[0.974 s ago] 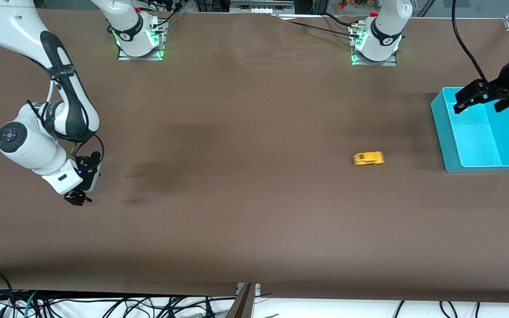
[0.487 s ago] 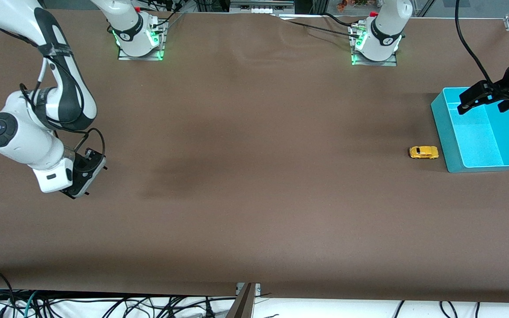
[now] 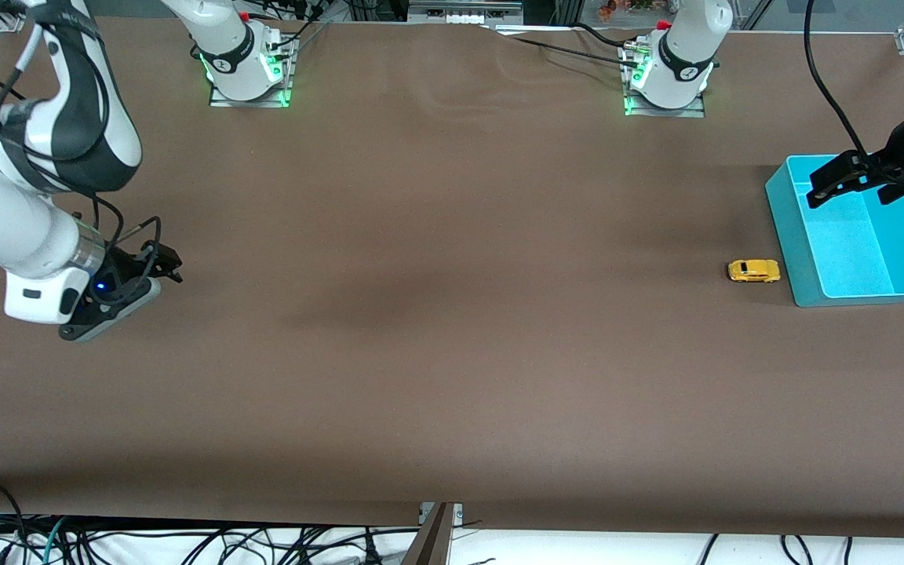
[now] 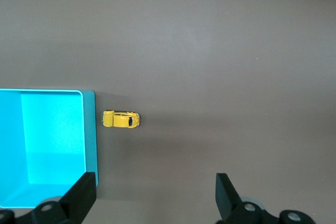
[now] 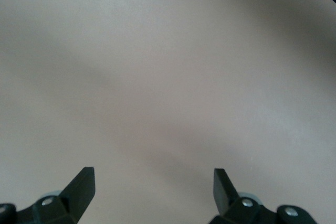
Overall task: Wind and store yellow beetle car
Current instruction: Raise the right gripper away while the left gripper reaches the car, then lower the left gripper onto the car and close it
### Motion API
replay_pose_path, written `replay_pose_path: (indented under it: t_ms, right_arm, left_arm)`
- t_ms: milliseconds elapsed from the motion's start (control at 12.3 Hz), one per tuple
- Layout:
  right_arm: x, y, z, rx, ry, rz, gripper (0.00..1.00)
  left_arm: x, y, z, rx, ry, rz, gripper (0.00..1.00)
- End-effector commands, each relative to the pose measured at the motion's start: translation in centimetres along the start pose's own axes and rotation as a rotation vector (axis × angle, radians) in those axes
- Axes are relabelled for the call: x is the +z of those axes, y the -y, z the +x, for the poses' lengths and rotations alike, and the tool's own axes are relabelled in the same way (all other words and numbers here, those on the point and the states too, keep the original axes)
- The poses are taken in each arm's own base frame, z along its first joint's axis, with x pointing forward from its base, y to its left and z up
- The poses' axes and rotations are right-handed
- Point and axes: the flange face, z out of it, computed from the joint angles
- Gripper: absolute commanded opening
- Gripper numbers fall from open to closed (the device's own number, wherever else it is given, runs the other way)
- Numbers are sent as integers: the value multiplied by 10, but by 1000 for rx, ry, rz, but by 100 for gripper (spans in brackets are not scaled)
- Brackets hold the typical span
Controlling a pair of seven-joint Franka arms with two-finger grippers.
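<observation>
The yellow beetle car [image 3: 752, 271] stands on the brown table, right beside the wall of the teal bin [image 3: 786, 235] that faces the right arm's end. My left gripper [image 3: 852, 184] hangs open and empty, high over the farther part of the bin. In the left wrist view the car [image 4: 121, 119] lies just outside the bin's wall [image 4: 89, 129], well ahead of my open left gripper [image 4: 155, 195]. My right gripper [image 3: 160, 263] is open and empty at the right arm's end of the table, and the right wrist view shows it [image 5: 154, 187] over bare table only.
The bin is a single compartment with nothing in it. Cables hang along the table's edge nearest the front camera [image 3: 436, 514]. The two arm bases [image 3: 248, 71] stand at the farthest edge.
The car rolled toward the left arm's end and stopped beside the bin, then stayed still. My right arm pulled back toward its end and turned its gripper. The left gripper barely moved.
</observation>
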Motion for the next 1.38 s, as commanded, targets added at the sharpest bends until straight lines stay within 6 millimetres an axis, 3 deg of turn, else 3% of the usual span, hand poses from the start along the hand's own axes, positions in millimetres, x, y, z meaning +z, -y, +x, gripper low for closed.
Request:
replay_pose_path:
  t_ms: [0, 244, 325, 406, 568, 812, 1137, 1299]
  right_arm:
    - [-45, 8, -20, 77, 50, 21, 100]
    - [-79, 6, -36, 90, 130, 55, 100]
    - [-86, 7, -37, 86, 127, 47, 100]
    - [-90, 9, -37, 90, 120, 29, 100]
    - [-93, 7, -40, 85, 124, 25, 100]
    - [-121, 9, -48, 102, 69, -10, 100]
    - [-148, -1, -62, 123, -1, -56, 100]
    - [-157, -23, -83, 179, -9, -67, 100]
  left_arm:
    - [5, -7, 5, 15, 15, -7, 100]
    - [23, -12, 16, 31, 39, -10, 100]
    - [38, -14, 23, 36, 59, 3, 100]
    - [59, -16, 27, 36, 69, -8, 100]
    - [125, -9, 22, 28, 120, 4, 100]
    - [172, 13, 6, 60, 107, 0, 100]
    - [250, 27, -40, 80, 112, -1, 100]
    - [288, 48, -51, 143, 86, -10, 100]
